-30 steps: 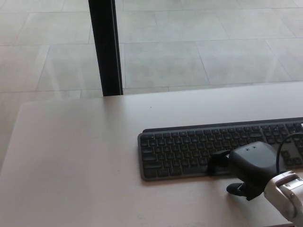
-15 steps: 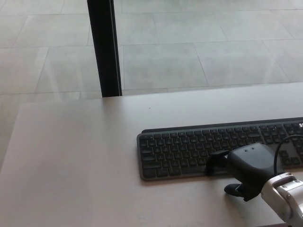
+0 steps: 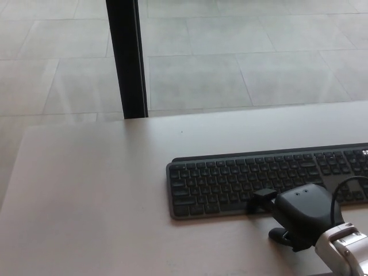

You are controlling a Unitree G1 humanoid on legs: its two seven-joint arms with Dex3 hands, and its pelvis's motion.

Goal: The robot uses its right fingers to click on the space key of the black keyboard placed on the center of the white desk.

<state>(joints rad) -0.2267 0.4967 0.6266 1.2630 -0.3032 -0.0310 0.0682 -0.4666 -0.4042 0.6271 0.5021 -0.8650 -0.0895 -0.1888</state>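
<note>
- Closest to me, at the bottom right, the robot's right arm comes in. Its wrist part [image 3: 345, 250] is silver and white.
- At the end of that wrist sits the right hand [image 3: 299, 215]. It is black and round on top.
- A thin black cable [image 3: 339, 190] loops up from the hand and over the keys on the right.
- 1 finger [image 3: 263, 196] sticks out to the left from the hand. Its tip rests on the front row of keys, about where the long space key is.
- Another dark finger tip [image 3: 278, 234] pokes out under the hand, down on the bare bench in front of the keyboard.
- The hand holds nothing. The rest of its fingers hide under its round back, so I cannot tell if it is wide or narrow.
- The black keyboard [image 3: 230, 181] lies flat on the right half of the bench. Its long side runs left to right, and its right end goes off the edge of the picture.
- The white bench [image 3: 92, 195] spreads out to the left of the keyboard, with lots of bare top there.
- Past the far edge of the bench stands a black post [image 3: 126, 57]. It goes straight up and out of the top of the picture.
- Behind the post is a floor [image 3: 230, 57] of big pale grey tiles.
- The left hand does not show.
</note>
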